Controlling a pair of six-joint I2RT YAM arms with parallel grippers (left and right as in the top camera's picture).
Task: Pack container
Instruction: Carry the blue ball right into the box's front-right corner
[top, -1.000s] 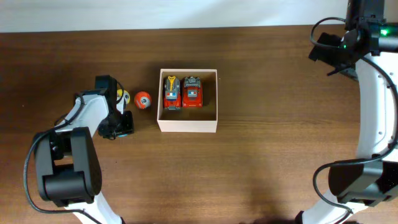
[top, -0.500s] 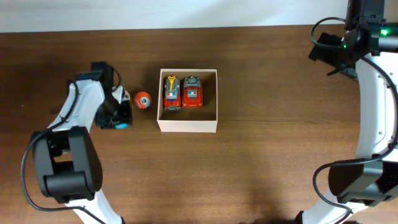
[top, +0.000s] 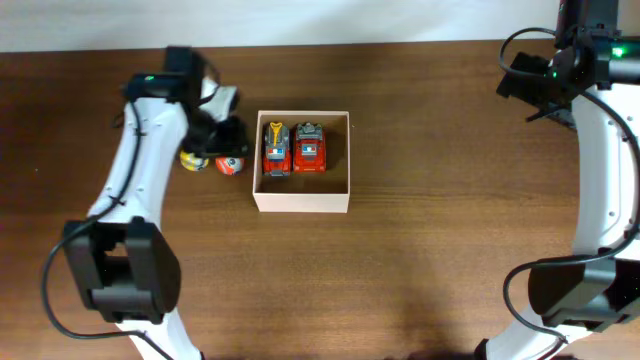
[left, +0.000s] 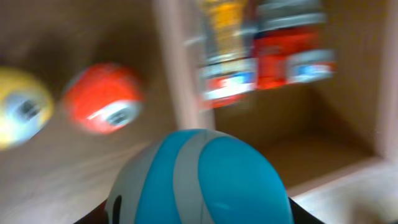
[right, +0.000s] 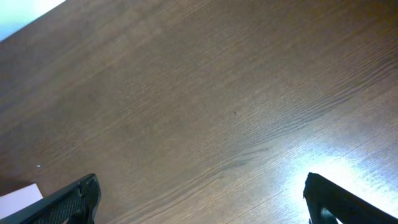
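Observation:
The container (top: 300, 203) is a cream-white square box with a tan inside, left of the table's middle. Two red toy cars (top: 276, 148) (top: 309, 147) lie side by side in its far half. My left gripper (top: 222, 136) hovers just left of the container's left wall and is shut on a blue-and-white round toy (left: 199, 180). In the left wrist view the container wall (left: 177, 68) and the cars (left: 292, 50) are blurred. My right gripper (right: 202, 205) is open and empty over bare table at the far right (top: 530, 85).
A yellow round toy (top: 193, 160) and a red-orange round toy (top: 230, 165) lie on the table just left of the container, below my left gripper; both show in the left wrist view (left: 22, 109) (left: 99, 99). A white corner (right: 15, 199) shows at the right wrist view's edge.
My left gripper has lifted the blue-and-white toy and moved up and right, from left of the round toys to beside the container's left wall. The yellow toy is now uncovered. The right arm is still.

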